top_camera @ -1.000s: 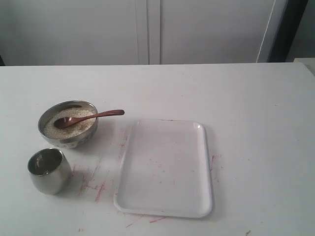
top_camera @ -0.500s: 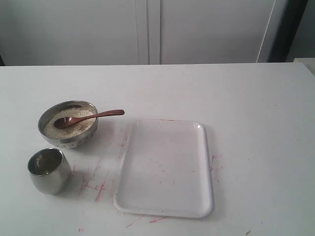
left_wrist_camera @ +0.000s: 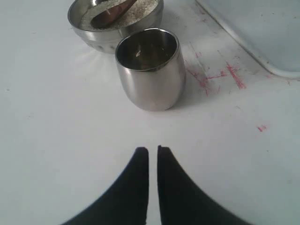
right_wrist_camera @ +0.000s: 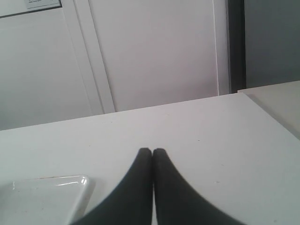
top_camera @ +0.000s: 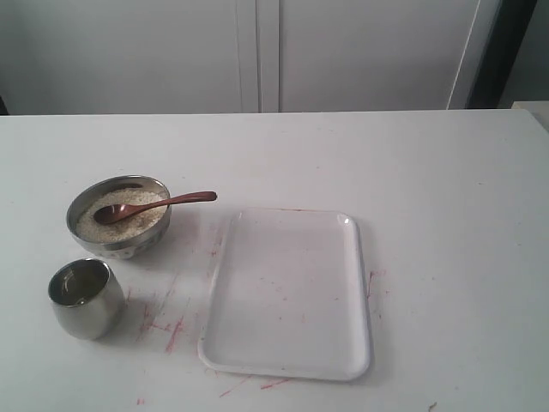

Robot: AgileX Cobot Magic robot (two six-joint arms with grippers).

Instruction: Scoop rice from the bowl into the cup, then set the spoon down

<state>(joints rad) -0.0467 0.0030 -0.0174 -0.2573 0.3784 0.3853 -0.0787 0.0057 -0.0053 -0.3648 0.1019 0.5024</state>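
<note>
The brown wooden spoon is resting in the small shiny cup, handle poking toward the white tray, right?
No. The reddish-brown wooden spoon rests in the wide steel bowl of off-white rice, not the small steel cup, as the exterior view shows.

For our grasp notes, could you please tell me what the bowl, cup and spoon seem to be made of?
The bowl and the cup look like polished steel: shiny grey walls with mirror-like reflections. The spoon looks like smooth reddish-brown wood with a slight sheen; coloured plastic cannot be ruled out.
</note>
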